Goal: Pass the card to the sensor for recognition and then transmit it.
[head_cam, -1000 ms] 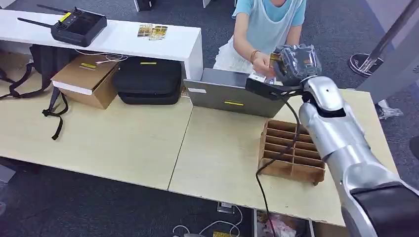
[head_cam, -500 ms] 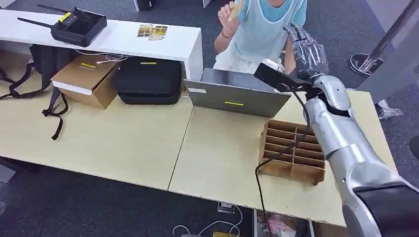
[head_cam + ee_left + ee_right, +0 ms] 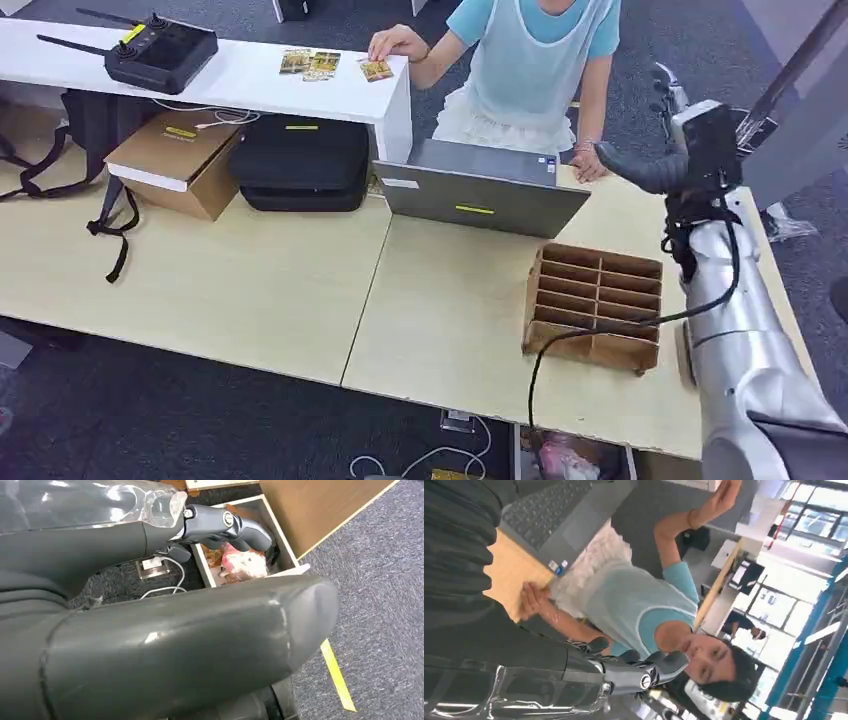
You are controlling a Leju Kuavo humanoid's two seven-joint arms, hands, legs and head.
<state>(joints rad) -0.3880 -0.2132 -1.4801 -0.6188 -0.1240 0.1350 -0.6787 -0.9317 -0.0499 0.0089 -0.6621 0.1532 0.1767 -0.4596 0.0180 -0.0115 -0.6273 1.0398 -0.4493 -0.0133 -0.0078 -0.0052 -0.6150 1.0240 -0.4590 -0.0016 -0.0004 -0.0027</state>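
Observation:
The card (image 3: pixel 376 70) lies on the white table (image 3: pixel 240 85) at the back, under a person's hand (image 3: pixel 395 42), beside a few other cards (image 3: pixel 309 63). My right hand (image 3: pixel 668 150) is raised over the far right edge of the wooden table (image 3: pixel 250 290), well away from the card. Its fingers (image 3: pixel 644 672) are spread and hold nothing. The left hand (image 3: pixel 180 640) is just above table height, beside the table's edge, fingers apart and empty.
An open laptop (image 3: pixel 480 190) stands at the table's back, with a wooden compartment box (image 3: pixel 595 305) in front of it. A person in a light blue top (image 3: pixel 540 50) stands behind the laptop. A cardboard box (image 3: pixel 170 160), a black case (image 3: pixel 300 165) and a remote controller (image 3: pixel 160 50) are at the left.
The person took the card from my right hand and set it down on the white table. My right hand has since swung up and to the right, empty.

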